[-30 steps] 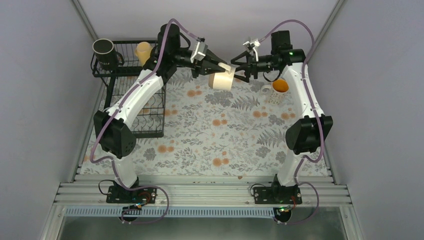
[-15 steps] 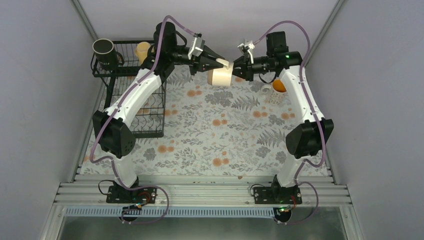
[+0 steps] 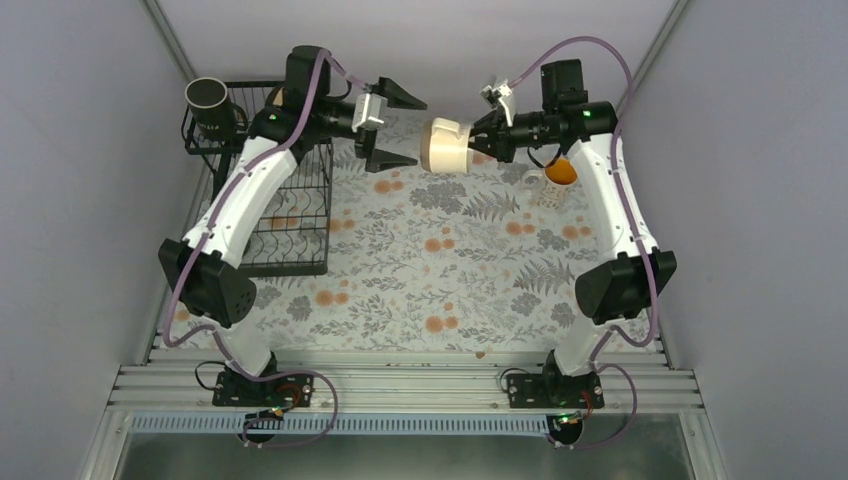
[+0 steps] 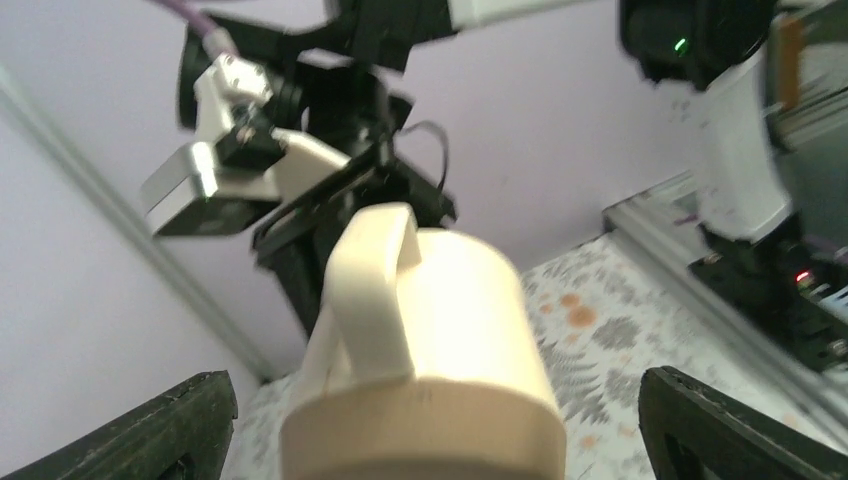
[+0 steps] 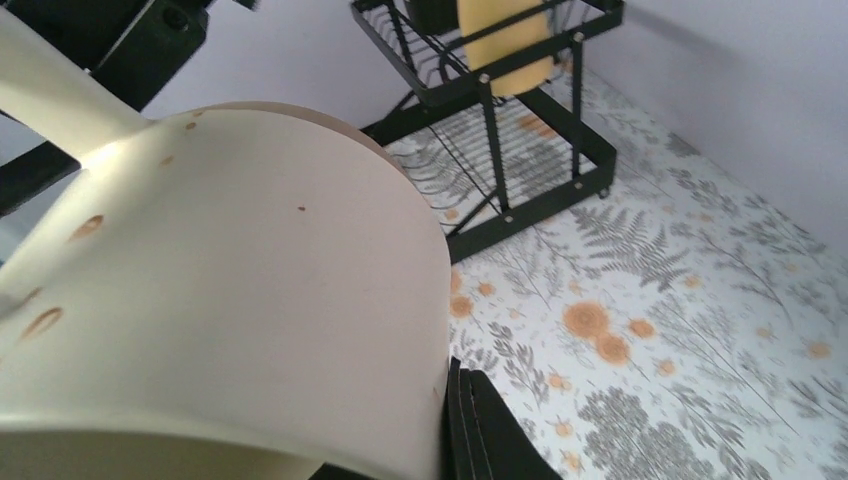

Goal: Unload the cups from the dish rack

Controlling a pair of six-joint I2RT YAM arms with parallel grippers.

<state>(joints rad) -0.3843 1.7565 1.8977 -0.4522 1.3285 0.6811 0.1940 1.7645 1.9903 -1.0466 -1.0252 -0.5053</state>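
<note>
Floral tablecloth (image 3: 440, 280), top view: you have the cream mug (image 3: 445, 146) aloft on its side at the far middle, clamped by the right gripper (image 3: 480, 143) at the end facing it. Left gripper (image 3: 398, 128): jaws spread wide, empty, just clear of the mug. Half a second ago it gripped that mug too, and it has since drawn back toward the dish rack (image 3: 290, 268).

Left wrist view: mug centred between your parted fingers, touching neither.

Right wrist view: mug fills the foreground; pale yellow tumbler (image 5: 500, 35) sits on the rack's upper shelf.
</note>
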